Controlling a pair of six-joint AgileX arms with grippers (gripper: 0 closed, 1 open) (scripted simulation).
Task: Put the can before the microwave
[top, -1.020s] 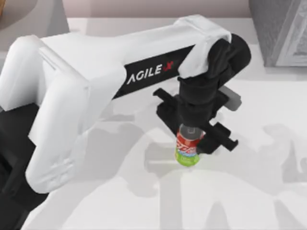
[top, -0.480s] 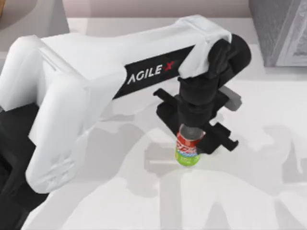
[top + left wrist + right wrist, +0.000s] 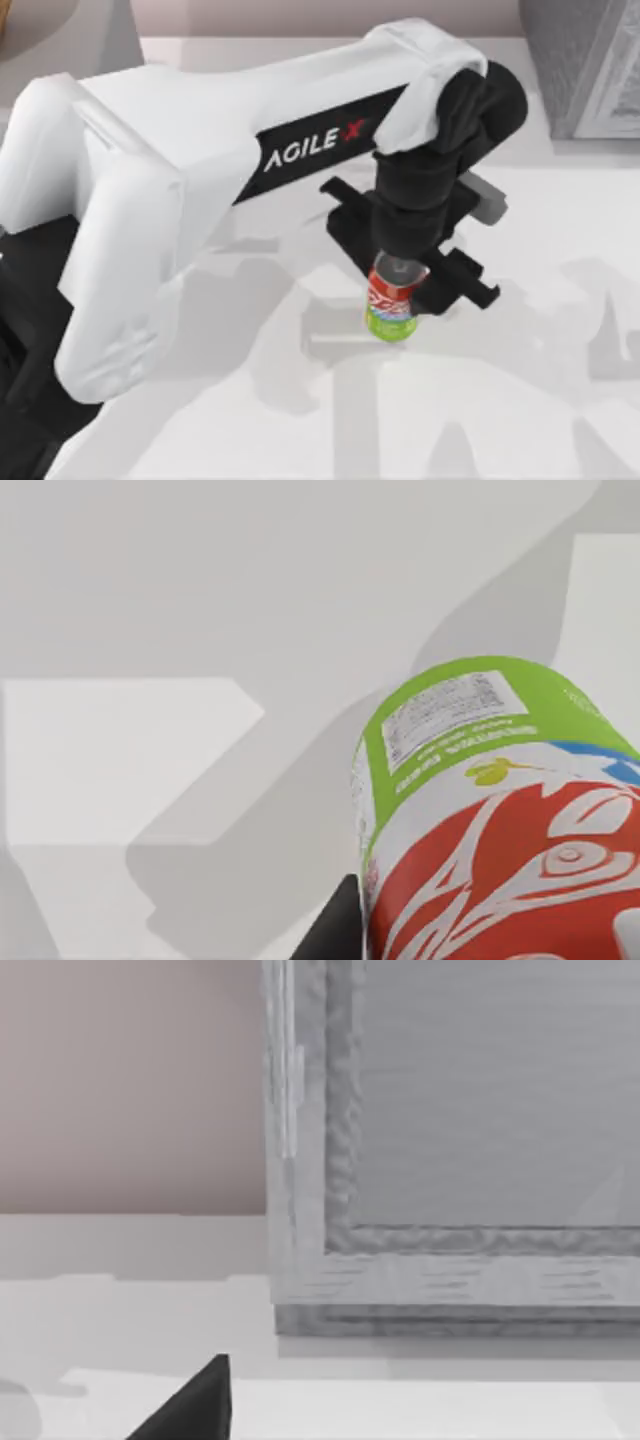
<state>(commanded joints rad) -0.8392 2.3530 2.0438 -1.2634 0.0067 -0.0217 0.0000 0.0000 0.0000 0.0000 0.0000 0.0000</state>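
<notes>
Right of centre in the top view, your left claw (image 3: 402, 283) is clamped on the upright can (image 3: 391, 310) from above, so it can be carried across the desk (image 3: 520, 400) without tipping.

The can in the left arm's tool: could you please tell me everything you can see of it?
The can is small, with a silver top, red patterned upper part, white band and bright green lower part bearing a printed label panel. It looks like printed metal. It stands upright near the table's middle, clasped near its top by the left tool.
</notes>
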